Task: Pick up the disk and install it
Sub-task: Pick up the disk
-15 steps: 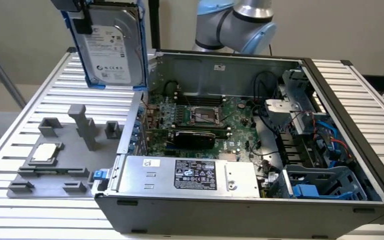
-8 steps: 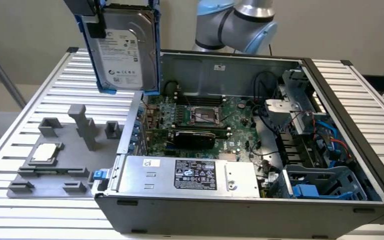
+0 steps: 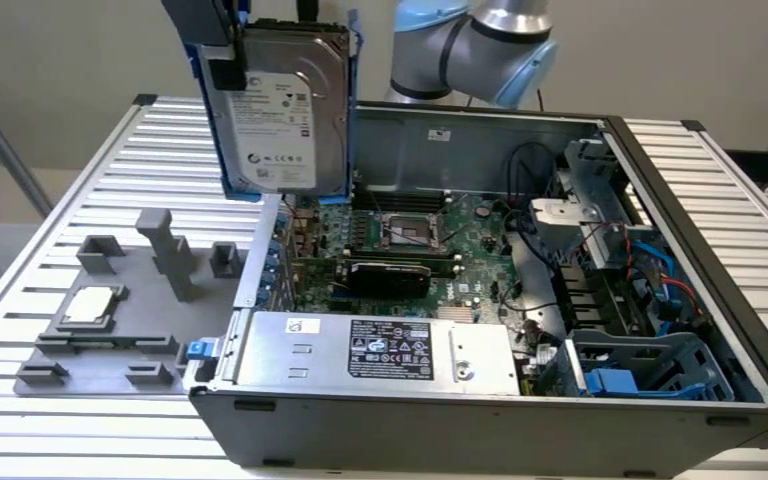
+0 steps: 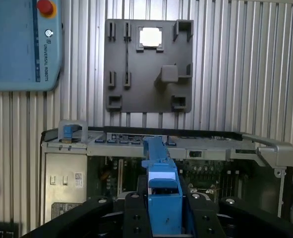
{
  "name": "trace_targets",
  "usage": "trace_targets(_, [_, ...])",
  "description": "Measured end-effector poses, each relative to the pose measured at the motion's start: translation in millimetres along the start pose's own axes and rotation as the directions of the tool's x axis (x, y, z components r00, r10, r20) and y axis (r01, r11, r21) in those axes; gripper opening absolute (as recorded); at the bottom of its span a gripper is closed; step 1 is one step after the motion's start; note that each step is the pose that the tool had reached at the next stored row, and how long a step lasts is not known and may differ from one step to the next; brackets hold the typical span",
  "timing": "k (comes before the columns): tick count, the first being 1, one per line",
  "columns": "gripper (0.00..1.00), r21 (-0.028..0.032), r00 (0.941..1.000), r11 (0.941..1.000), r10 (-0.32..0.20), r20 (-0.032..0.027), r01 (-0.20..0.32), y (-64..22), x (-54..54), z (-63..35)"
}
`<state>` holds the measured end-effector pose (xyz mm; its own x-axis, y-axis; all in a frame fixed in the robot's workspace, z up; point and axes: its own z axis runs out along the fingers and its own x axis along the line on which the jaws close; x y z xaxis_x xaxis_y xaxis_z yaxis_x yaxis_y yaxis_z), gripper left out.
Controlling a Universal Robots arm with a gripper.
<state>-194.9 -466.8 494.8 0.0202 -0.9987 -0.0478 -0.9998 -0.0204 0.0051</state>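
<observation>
Black fingers (image 4: 134,214) of my gripper (image 4: 164,218) are closest to the wrist camera. One finger stands on each side of the blue carrier frame and both press inward on it, so I am pinching the disk (image 4: 162,191) by this frame. From the wrist I see the disk edge-on.

From the exterior view the disk (image 3: 281,110) hangs upright in the air, with its white label turned to the camera and the blue frame running along its two long sides. It touches nothing except my gripper (image 3: 228,62), which grasps it at the upper end. Its lower end is above the wall of the open computer case (image 3: 491,425) that is on the exterior view's left, about midway along it.

Inside the case, the green motherboard (image 3: 418,232) lies near the middle. The grey power-supply box (image 3: 371,350) with a black label sits along the near wall.

Beside the case, on the exterior view's left, a grey fixture plate (image 3: 107,342) lies on the slatted table (image 3: 37,440). A small silver processor chip (image 3: 93,303) rests on this plate, well apart from the disk. In the wrist view, a blue teach pendant (image 4: 17,44) with a red button lies on the table near the plate.
</observation>
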Motion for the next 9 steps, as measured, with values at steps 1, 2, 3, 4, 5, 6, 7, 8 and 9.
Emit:
trace_targets(1, [0.0, 0.0, 1.0, 1.0, 0.0, -0.0001, 0.0, -3.8, 2.5, -0.2])
trace_targets(2, [0.0, 0.0001, 1.0, 1.0, 0.0, 0.0, 0.0, -7.4, 4.8, -0.2])
trace_targets(3, [0.0, 0.0, 1.0, 1.0, 0.0, 0.0, 0.0, -10.9, 7.0, -0.4])
trace_targets(4, [0.0, 0.0, 1.0, 1.0, 0.0, 0.0, 0.0, -14.5, 8.8, -0.5])
trace_targets(5, [0.0, 0.0, 1.0, 1.0, 0.0, 0.0, 0.0, -18.3, 10.4, -0.6])
trace_targets(6, [0.0, 0.0001, 1.0, 1.0, 0.0, 0.0, 0.0, -22.4, 11.9, -0.7])
trace_targets(7, [0.0, 0.0001, 1.0, 1.0, 0.0, 0.0, 0.0, -26.1, 13.0, -0.7])
trace_targets(8, [0.0, 0.0002, 1.0, 1.0, 0.0, 0.0, 0.0, -30.0, 14.2, -0.8])
trace_targets(9, [0.0, 0.0001, 1.0, 1.0, 0.0, 0.0, 0.0, -33.9, 15.2, -0.9])
